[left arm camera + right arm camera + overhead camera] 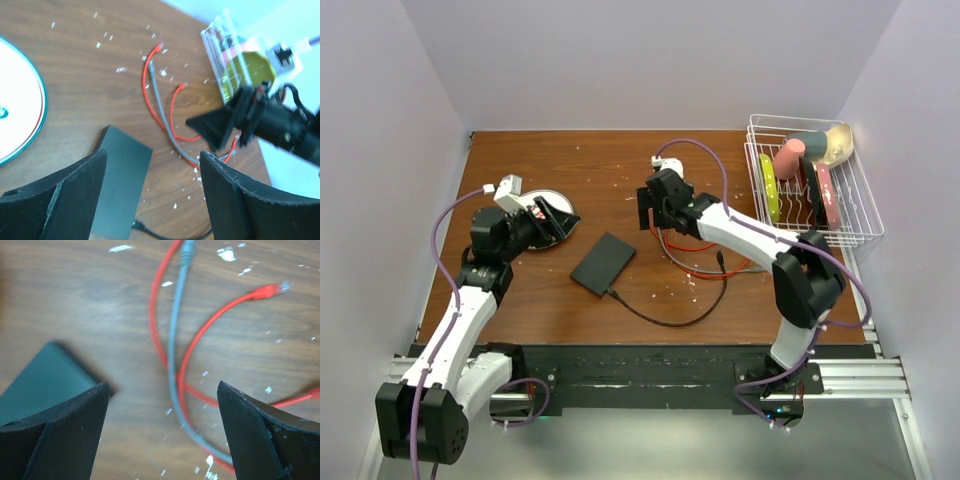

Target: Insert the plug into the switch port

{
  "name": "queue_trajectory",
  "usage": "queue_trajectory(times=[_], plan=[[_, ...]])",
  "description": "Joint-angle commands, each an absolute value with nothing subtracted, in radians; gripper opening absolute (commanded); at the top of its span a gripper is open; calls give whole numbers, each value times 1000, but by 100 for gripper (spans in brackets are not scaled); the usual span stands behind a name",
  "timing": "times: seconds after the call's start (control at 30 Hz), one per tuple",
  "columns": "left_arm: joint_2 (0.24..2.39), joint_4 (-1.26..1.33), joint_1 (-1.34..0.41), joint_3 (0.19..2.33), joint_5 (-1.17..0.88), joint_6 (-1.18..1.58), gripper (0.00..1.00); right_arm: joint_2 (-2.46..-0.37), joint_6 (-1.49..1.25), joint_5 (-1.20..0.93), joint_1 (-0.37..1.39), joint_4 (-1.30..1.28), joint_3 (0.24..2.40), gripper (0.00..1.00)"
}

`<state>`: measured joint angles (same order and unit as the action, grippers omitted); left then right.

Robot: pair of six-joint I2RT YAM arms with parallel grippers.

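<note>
Tabletop [580, 165], flecked brown wood, under the switch [603, 263]; pale walls [650, 60] around

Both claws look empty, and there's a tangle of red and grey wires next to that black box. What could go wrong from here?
1. The red cables and the grey cable cross right under the open right gripper, so closing there might catch the wrong wire, or two at once.
2. The switch lies loose, and the left gripper is open and not holding it. A pushed plug could shove it away.
</note>
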<state>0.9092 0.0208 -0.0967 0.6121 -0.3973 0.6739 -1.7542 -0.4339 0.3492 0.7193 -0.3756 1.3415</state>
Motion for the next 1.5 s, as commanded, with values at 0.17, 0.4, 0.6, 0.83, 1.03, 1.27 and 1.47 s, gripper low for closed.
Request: queue_trajectory(times=[0.17, 0.4, 0.6, 0.83, 1.03, 1.27, 1.47], plan=[[939, -34, -94, 657, -443, 615, 80, -1885, -497, 218, 552, -324, 1433, 83], [948, -35, -94, 661, -446, 604, 80, -2008, -532, 222, 503, -338, 1516, 72], [937, -34, -94, 657, -443, 603, 80, -2132, -540, 245, 500, -373, 1601, 59], [936, -48, -94, 666, -439, 595, 80, -2099, -548, 284, 499, -334, 1568, 1], [939, -48, -94, 670, -443, 592, 80, -1925, -505, 333, 494, -319, 1572, 0], [931, -57, -94, 673, -433, 586, 80, -1659, -425, 371, 492, -295, 1592, 0], [925, -63, -94, 676, -422, 581, 80, -1415, -344, 380, 492, -215, 1566, 0]])
